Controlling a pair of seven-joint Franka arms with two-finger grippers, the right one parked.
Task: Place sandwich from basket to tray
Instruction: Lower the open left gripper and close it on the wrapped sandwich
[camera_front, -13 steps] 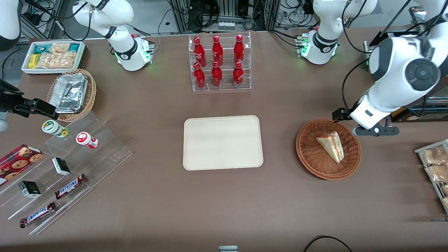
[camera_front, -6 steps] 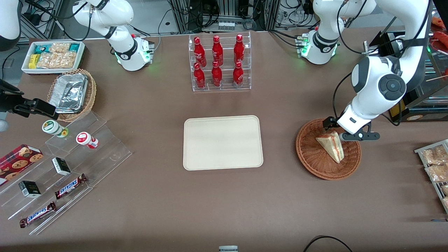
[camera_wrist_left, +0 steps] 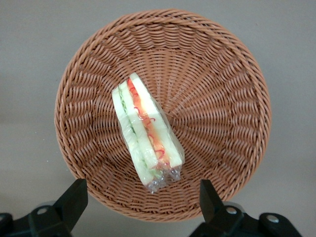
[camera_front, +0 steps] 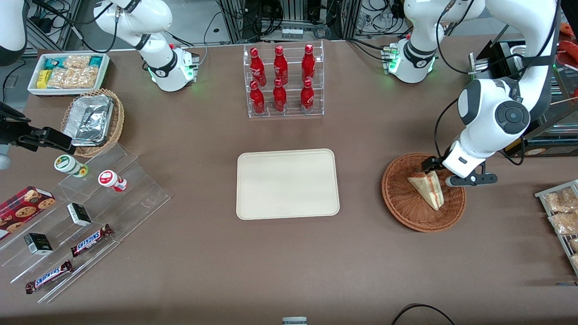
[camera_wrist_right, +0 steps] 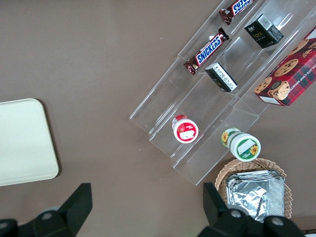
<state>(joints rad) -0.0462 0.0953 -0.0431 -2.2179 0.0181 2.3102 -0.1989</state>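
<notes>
The sandwich [camera_wrist_left: 147, 135] lies in the basket [camera_wrist_left: 232, 89], directly under the pincer [camera_wrist_left: 143, 197], whose fingers are spread wide and hold nothing. Its long axis runs slantwise to the line between the fingers; the tray [camera_front: 287, 183] sits in the middle of the surface

Brown table [camera_front: 189, 253], cream tray [camera_front: 287, 184], wicker basket [camera_front: 404, 198], bottle rack [camera_front: 283, 81], claw [camera_front: 437, 173] above basket

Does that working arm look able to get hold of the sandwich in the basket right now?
Probably yes. The end effector hangs open above the basket, and the sandwich lies uncovered with nothing over it.
</notes>
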